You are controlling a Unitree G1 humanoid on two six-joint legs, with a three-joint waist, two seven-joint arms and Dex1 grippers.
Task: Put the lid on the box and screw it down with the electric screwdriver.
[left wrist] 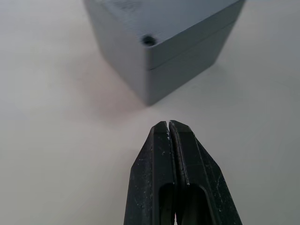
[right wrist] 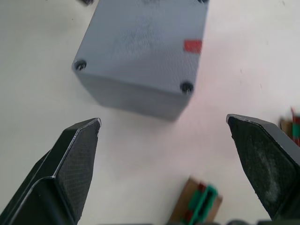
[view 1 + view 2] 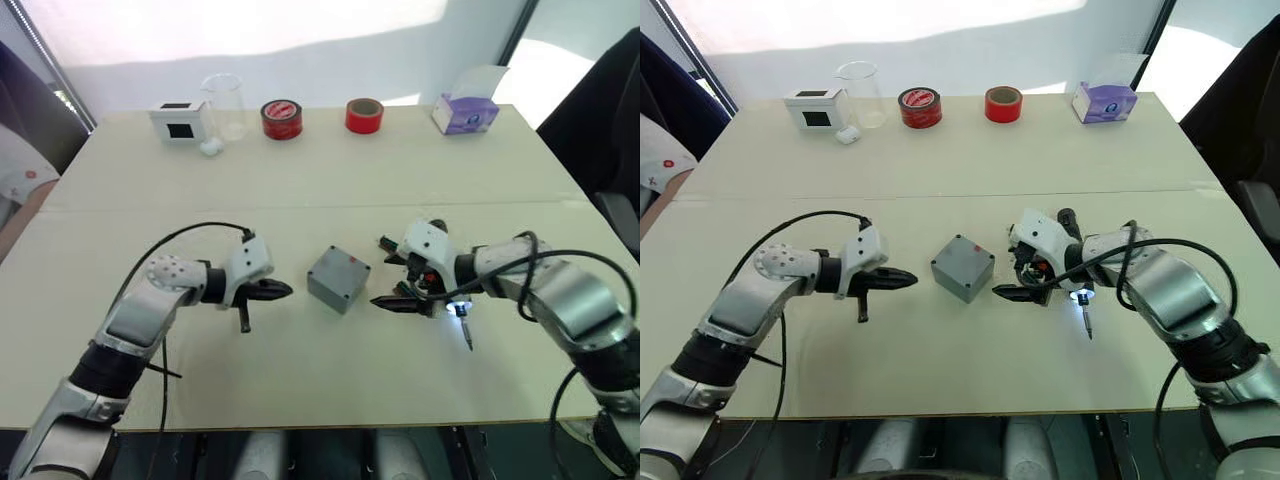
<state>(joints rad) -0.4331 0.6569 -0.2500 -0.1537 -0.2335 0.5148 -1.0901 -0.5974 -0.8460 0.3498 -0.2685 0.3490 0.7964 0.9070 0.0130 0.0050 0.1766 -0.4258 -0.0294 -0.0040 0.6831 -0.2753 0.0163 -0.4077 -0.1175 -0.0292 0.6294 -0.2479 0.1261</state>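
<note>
While the lid [image 2: 140,42] hides the box's [image 3: 962,267] inside, left fingers [image 1: 176,173] press together, right fingers [image 2: 77,164] spread.

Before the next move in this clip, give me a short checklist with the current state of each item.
1. Lid seated on the box: ok; the seam runs even around the corner in the left wrist view.
2. Corner screws in place: cannot tell; dark holes show at the corners, but their contents are unclear.
3. Left gripper clear of the box: ok; fingers shut, tips just short of the box corner.
4. Right gripper clear of the box: ok; fingers wide open, nothing between them.
5. Electric screwdriver within reach: ok; it lies on the table by the right gripper, tip light on.
6. Screwdriver in hand: not ok; neither gripper holds it.
</note>
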